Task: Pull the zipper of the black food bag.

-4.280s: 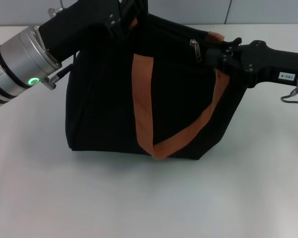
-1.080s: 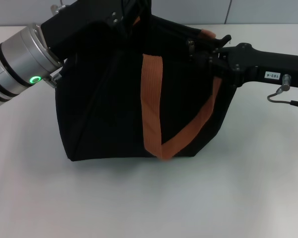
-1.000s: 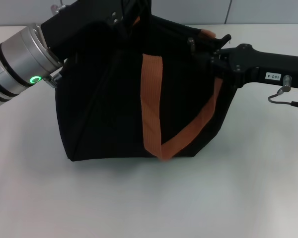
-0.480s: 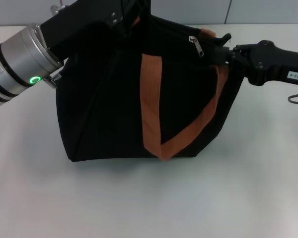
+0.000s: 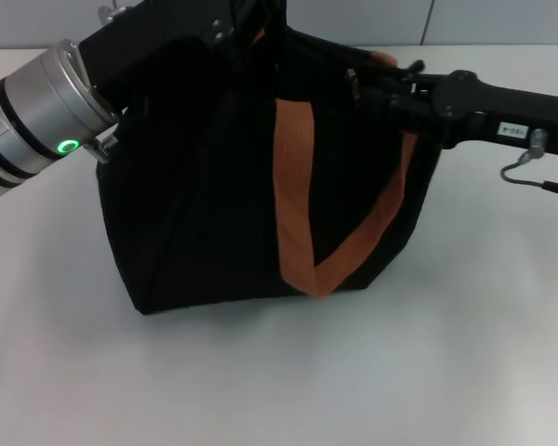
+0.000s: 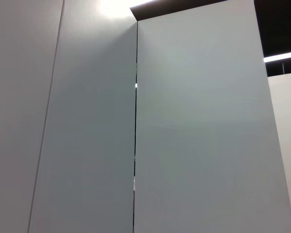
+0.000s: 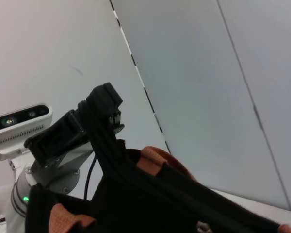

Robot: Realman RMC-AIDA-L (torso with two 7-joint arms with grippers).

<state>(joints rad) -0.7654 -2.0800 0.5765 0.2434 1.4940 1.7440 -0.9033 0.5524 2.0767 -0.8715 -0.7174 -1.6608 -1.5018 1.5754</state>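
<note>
From the head camera, the boxy black fabric food bag (image 5: 260, 186) with orange-brown webbing straps (image 5: 302, 214) stands on the white table (image 5: 279, 372). The left gripper (image 5: 232, 23) pins its top left corner, apparently bracing it; its jaws are nearly shut. The right gripper (image 5: 377, 88) reaches the small silver zipper pull (image 5: 352, 82), jaws unreadable.

The left wrist camera shows only grey wall panels (image 6: 136, 121).

The right wrist camera shows the zipper tab low on the bag's top edge.

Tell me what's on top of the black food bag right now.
The left end effector sits at the top left corner of the black food bag; the right end effector is at the zipper line. The zipper pull is visible from the right wrist camera; the right fingertips are hidden against the black fabric.
</note>
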